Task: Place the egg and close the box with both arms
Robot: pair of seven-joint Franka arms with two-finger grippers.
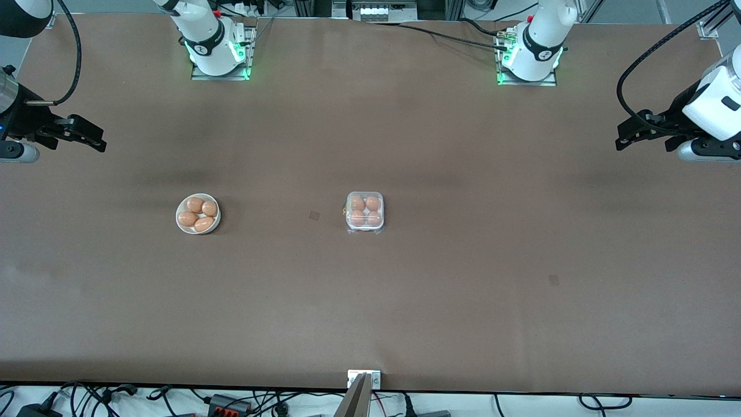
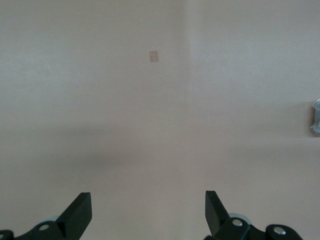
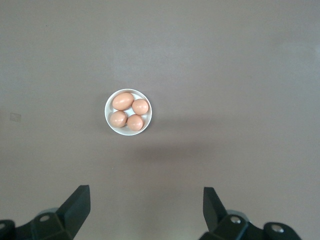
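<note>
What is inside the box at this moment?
Four orange-brown eggs fill the box, one per cell, seen through its clear lid, which looks closed. The cell bottoms under the eggs are hidden. Both grippers wait apart from it.

High front camera facing both bases, wrist cameras looking down, bowl (image 1: 198, 214) shared with right wrist

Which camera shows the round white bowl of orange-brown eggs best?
The right wrist view: the round white bowl sits unobstructed with all four eggs distinct. The front view shows it smaller, toward the right arm's end. The left wrist view shows only table and an edge of the clear box.
</note>
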